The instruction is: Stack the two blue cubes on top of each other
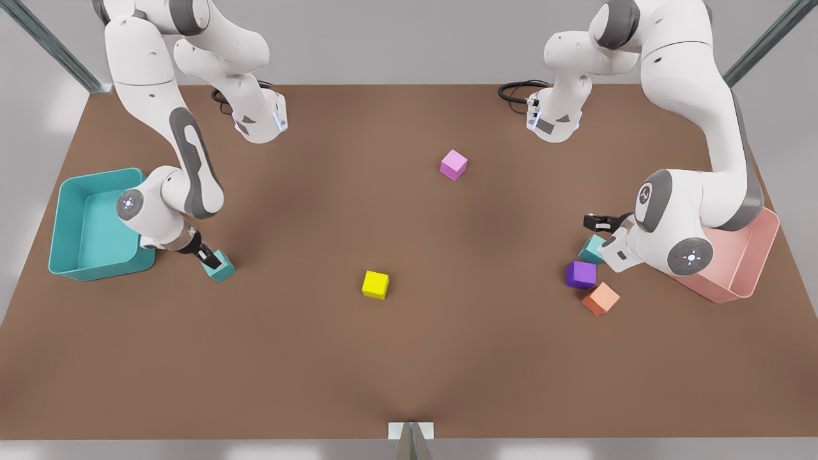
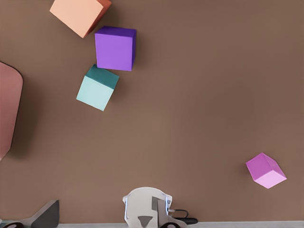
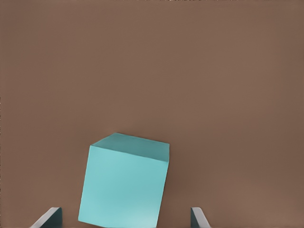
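One blue cube [image 1: 220, 267] [image 3: 126, 187] rests on the brown table beside the teal bin, at the front view's left. My right gripper [image 1: 208, 257] [image 3: 126, 219] is lowered over it and open, one finger on each side with gaps to the cube's faces. The other blue cube [image 1: 591, 250] [image 2: 97, 90] lies at the front view's right, close to a purple cube. My left gripper [image 1: 597, 222] hovers above that cube, and the left wrist view looks down on the cube from some height.
A teal bin [image 1: 64, 191] stands at the front view's left edge and a pink bin [image 1: 760, 255] [image 2: 7, 109] at its right. A purple cube [image 1: 581, 274] [image 2: 115, 48] and an orange cube [image 1: 601, 298] [image 2: 78, 14] crowd the second blue cube. A yellow cube [image 1: 375, 284] and a pink cube [image 1: 454, 165] [image 2: 266, 171] sit mid-table.
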{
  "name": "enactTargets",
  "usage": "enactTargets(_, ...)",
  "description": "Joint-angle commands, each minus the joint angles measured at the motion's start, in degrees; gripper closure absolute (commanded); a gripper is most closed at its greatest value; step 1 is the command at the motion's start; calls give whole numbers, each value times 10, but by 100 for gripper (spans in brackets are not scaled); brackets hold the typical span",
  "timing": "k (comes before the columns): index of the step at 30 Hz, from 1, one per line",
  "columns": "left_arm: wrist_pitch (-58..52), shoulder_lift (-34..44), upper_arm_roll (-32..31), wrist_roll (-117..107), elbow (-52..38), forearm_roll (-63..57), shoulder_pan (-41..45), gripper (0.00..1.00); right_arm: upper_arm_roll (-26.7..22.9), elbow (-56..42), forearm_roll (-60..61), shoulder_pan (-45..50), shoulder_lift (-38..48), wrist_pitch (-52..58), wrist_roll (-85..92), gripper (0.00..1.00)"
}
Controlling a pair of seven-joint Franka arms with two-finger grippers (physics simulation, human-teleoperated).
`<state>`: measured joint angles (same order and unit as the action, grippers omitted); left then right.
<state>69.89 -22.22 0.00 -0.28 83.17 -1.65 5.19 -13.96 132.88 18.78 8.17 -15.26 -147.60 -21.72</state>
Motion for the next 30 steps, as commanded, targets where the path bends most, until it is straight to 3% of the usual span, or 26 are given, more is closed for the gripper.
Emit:
enactTargets(1, -1, 0, 0, 2, 0, 0, 0, 0, 0, 0, 1, 1, -3, -33, -140, 0)
enactTargets(30, -1, 0, 0, 1, 0, 0, 1, 0, 1, -29, 1, 20, -94, -28, -151, 0)
